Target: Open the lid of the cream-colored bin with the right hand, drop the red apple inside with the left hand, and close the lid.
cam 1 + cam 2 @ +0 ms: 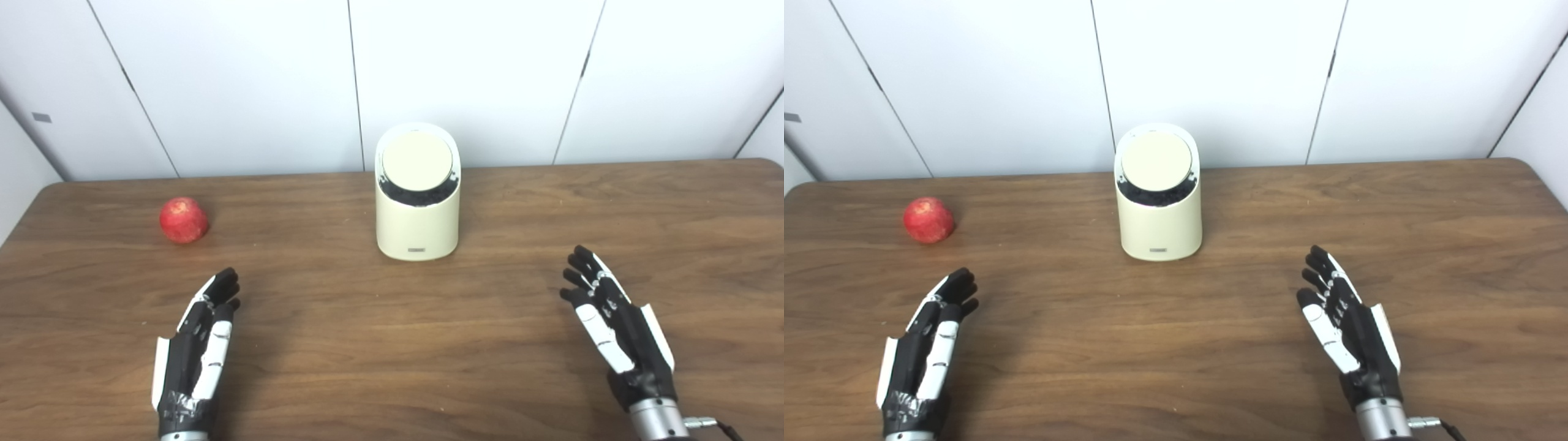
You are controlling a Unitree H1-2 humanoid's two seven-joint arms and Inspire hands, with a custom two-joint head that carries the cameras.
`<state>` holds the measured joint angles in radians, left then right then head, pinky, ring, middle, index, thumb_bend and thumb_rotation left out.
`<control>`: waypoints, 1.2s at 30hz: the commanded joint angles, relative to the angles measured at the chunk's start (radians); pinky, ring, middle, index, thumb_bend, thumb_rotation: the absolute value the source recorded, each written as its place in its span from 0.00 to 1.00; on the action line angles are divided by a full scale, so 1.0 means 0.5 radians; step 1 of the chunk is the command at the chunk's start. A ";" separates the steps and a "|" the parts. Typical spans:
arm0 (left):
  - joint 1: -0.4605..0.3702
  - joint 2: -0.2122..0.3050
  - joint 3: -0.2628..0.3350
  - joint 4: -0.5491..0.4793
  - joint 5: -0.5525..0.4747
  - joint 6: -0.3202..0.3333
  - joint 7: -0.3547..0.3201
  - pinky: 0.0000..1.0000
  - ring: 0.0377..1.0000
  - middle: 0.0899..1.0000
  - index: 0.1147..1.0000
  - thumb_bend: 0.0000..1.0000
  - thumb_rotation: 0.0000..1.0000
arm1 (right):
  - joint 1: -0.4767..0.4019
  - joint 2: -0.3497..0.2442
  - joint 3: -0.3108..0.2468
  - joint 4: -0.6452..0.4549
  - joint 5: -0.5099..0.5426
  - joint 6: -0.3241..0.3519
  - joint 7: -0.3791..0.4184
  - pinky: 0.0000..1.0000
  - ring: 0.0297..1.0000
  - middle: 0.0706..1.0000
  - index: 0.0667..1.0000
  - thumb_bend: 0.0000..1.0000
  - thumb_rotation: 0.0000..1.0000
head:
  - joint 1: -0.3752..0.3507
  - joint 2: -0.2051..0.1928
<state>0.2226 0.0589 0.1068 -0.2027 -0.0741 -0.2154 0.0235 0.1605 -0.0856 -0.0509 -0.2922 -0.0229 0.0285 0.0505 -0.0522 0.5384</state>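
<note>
Standing upright: cream bin (418,223), round lid (417,160) shut, dark rim.

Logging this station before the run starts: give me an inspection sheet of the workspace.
Surface: brown wooden table.
Job's things: red apple far left; cream-colored bin centre, upright, round lid on top.
Clutter: nothing seen.
Hands: left hand and right hand open, holding nothing, near the front edge.
Cables: short cable at the right wrist.
Surroundings: white panelled wall behind.
</note>
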 commanded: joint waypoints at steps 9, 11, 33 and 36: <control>0.097 -0.028 -0.005 0.005 -0.023 -0.084 -0.009 0.87 0.88 0.87 0.84 0.45 0.67 | 0.106 0.019 0.014 -0.042 0.036 -0.079 0.001 0.83 0.90 0.92 0.92 0.39 0.69 | -0.001 -0.017; 0.097 -0.028 -0.005 0.004 -0.030 -0.081 -0.010 0.87 0.88 0.87 0.84 0.44 0.66 | 0.106 0.013 0.017 -0.041 0.016 -0.081 -0.004 0.82 0.90 0.92 0.92 0.39 0.69 | -0.001 -0.017; -0.045 -0.035 -0.014 0.328 0.057 -0.304 0.013 0.85 0.86 0.85 0.84 0.32 0.63 | -0.476 -0.037 0.061 0.171 -0.363 -0.021 -0.131 0.76 0.85 0.88 0.91 0.66 0.74 | 0.004 -0.174; -0.036 -0.039 -0.020 0.325 0.037 -0.299 0.001 0.86 0.87 0.85 0.84 0.30 0.63 | -0.630 -0.049 0.087 0.195 -0.452 0.065 -0.136 0.73 0.84 0.87 0.89 0.71 0.77 | -0.005 -0.198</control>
<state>0.1719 0.0567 0.1062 -0.1228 -0.0549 -0.3390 0.0263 -0.1032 -0.1071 -0.0146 -0.1747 -0.2273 0.0553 -0.0112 -0.0537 0.4388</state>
